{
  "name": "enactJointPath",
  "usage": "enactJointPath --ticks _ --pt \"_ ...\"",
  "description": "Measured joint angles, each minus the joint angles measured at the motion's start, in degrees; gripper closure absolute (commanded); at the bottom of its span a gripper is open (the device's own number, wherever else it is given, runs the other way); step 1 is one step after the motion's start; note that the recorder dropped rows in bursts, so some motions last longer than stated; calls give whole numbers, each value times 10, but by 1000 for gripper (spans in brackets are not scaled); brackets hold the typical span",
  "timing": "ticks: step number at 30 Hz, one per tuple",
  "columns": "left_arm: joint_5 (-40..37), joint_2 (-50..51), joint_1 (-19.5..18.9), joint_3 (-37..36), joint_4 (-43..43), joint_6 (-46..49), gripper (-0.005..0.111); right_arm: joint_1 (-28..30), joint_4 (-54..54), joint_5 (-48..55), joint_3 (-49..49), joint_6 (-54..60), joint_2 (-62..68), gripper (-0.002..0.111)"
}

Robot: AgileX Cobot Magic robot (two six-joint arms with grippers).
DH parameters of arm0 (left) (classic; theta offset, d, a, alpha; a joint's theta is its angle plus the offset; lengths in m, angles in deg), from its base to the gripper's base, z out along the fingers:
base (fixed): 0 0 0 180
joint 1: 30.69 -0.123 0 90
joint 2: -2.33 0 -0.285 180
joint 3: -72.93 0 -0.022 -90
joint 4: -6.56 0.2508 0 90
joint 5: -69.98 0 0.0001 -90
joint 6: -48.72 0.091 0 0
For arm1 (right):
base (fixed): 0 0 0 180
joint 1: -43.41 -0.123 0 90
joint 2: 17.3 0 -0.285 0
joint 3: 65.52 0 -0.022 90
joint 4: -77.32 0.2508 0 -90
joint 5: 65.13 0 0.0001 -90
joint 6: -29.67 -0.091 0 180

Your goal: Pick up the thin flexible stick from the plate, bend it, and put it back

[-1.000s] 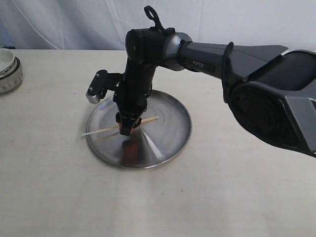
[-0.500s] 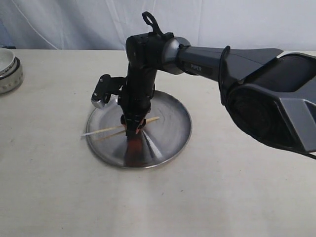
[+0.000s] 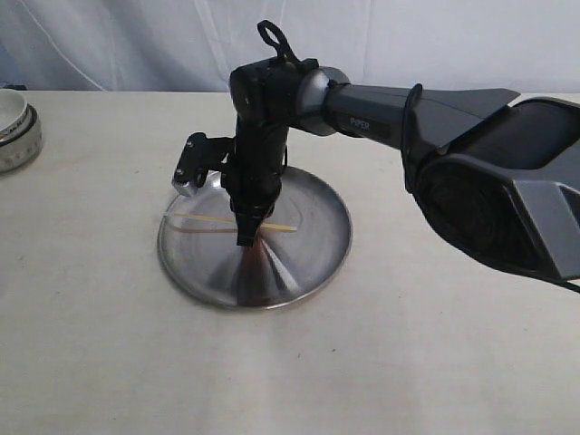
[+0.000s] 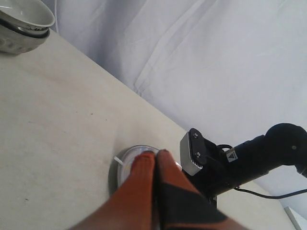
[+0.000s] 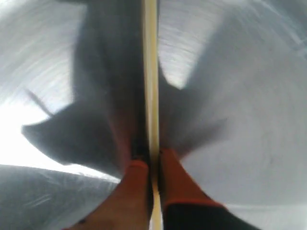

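The stainless-steel plate (image 3: 308, 258) lies in the middle of the table. My right gripper (image 3: 245, 238) points straight down over it and is shut on the thin pale stick (image 3: 204, 218), which stretches straight across the plate's left half. In the right wrist view the stick (image 5: 151, 72) runs between the orange fingers (image 5: 180, 184) of the right gripper (image 5: 151, 160), above the plate (image 5: 249, 96). My left gripper (image 4: 156, 154) is shut with nothing in it, off to the side of the plate (image 4: 125, 158). It does not show in the exterior view.
A white bowl (image 3: 14, 127) stands at the far left edge of the table, also in the left wrist view as the bowl (image 4: 24, 24). A white cloth backdrop (image 3: 408, 41) hangs behind. The right arm's bulky link (image 3: 507, 181) fills the right side.
The right gripper has closed on the stick and turned it. The stick's left end, which overhung the rim at the lower left, has swung up and now lies over the plate.
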Motion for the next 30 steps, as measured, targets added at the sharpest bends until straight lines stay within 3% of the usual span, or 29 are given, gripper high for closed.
enactJointPath --ticks 6,9,20,24,27,29,30 --pt "0 0 0 0 -3 0 106 0 -13 -15 0 0 0 109" --pt "0 0 0 0 -46 0 106 0 -9 1 0 -1 -13 109" --pt "43 0 0 2 -108 -1 106 1 75 62 1 -1 -91 109" --pt "44 23 0 25 -123 -1 106 12 135 85 1 -1 -108 109" --pt "39 92 0 81 -129 1 106 29 164 87 2 -3 -137 109" --pt "36 146 0 122 -129 9 99 39 176 88 2 -11 -158 109" --pt "34 164 0 140 -129 11 90 42 182 88 3 -14 -168 109"
